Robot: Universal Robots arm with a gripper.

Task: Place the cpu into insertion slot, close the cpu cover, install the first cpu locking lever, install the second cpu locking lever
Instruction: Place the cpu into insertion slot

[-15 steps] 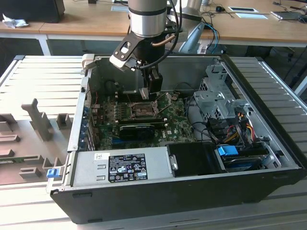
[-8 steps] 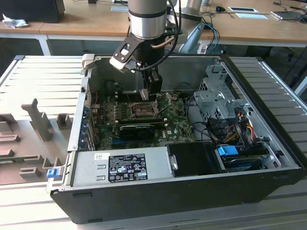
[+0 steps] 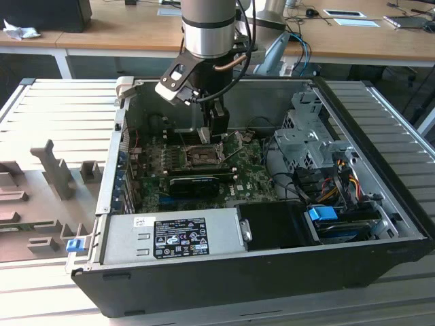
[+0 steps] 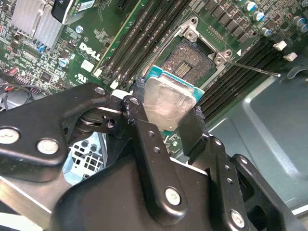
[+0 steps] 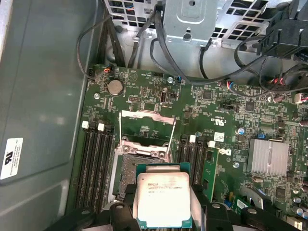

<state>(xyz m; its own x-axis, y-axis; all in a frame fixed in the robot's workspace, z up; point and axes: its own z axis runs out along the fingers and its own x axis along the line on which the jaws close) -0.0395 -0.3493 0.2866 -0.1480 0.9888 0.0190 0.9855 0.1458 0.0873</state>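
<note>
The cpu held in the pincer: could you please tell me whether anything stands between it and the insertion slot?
Nothing visible does. The pincer holds the cpu close above the insertion slot, whose dark bed lies bare; the cpu cover stands swung up off it.

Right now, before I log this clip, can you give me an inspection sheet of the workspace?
Surface: green board inside the open computer case, on a slatted table.
Job's things: cpu held near the insertion slot, not seated; slot bare; cpu cover raised.
Clutter: grey fixture blocks on the table.
Grippers: gripper shut on the cpu.
Cables: black cables beyond the board; coloured wires by the drive bay.
Surroundings: wooden desks behind.
</note>
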